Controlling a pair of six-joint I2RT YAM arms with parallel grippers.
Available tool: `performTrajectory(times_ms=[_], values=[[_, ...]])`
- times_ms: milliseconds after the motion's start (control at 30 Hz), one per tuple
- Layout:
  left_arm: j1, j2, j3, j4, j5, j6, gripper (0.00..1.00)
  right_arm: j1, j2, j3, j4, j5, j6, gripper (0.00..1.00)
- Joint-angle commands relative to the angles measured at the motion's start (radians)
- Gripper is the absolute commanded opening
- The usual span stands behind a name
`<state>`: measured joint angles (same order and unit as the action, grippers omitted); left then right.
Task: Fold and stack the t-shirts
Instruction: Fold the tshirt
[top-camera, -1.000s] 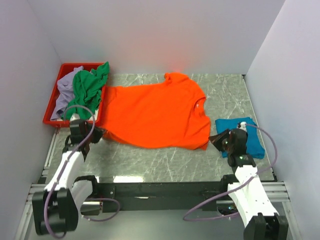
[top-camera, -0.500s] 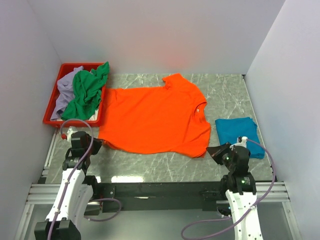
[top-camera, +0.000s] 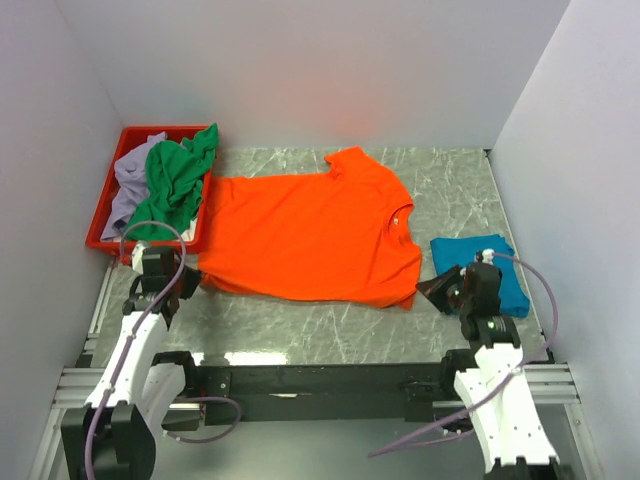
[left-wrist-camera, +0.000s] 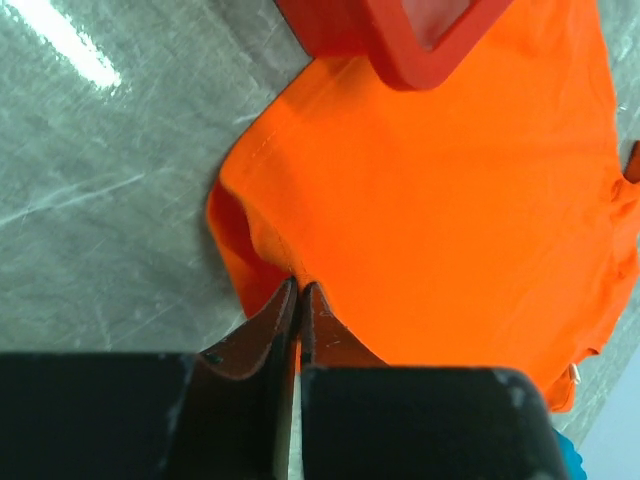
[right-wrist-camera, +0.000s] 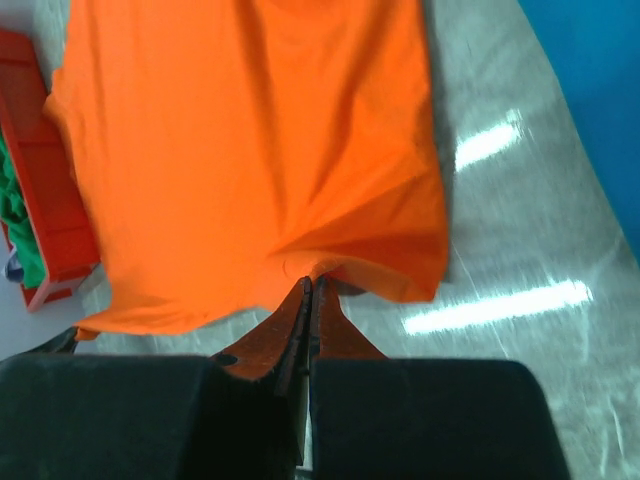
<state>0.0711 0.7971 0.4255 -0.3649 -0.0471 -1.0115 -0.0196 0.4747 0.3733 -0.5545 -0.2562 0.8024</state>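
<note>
On the grey marbled worktop (top-camera: 330, 325) the bright orange soft cloth t-shirt (top-camera: 310, 235) lay spread in the middle, light and limp, best taken at its near corners, where the left claw (left-wrist-camera: 297, 289) and right claw (right-wrist-camera: 308, 284), closed to a slit, each pinched the hem.

marble table (top-camera: 330, 325) w/ orange tee (top-camera: 310, 235), teal tee (top-camera: 475, 250), red tray (top-camera: 165, 129).

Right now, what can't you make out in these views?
Lavender t-shirt: top view, mostly buried under green t-shirt in red tray.
Teal t-shirt: top view, near corner behind right arm; right wrist view, cut by frame edge.
Orange t-shirt hem inside left gripper and right gripper: wrist views, fingertips cover it.
</note>
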Motion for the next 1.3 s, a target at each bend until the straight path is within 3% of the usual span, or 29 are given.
performTrajectory(times_ms=[0, 333, 633, 1267], values=[[-0.001, 0.057, 0.059, 0.032, -0.02, 0.017, 0.09, 0.0, 0.123, 0.088, 0.166, 0.029, -0.043, 0.0], [-0.004, 0.218, 0.134, 0.083, 0.001, 0.028, 0.15, 0.003, 0.52, 0.283, 0.288, 0.035, -0.086, 0.0], [-0.004, 0.306, 0.208, 0.101, 0.001, 0.04, 0.18, 0.007, 0.72, 0.444, 0.303, 0.025, -0.109, 0.0], [-0.004, 0.513, 0.363, 0.136, -0.002, 0.074, 0.18, 0.058, 0.917, 0.615, 0.268, 0.064, -0.163, 0.0]])
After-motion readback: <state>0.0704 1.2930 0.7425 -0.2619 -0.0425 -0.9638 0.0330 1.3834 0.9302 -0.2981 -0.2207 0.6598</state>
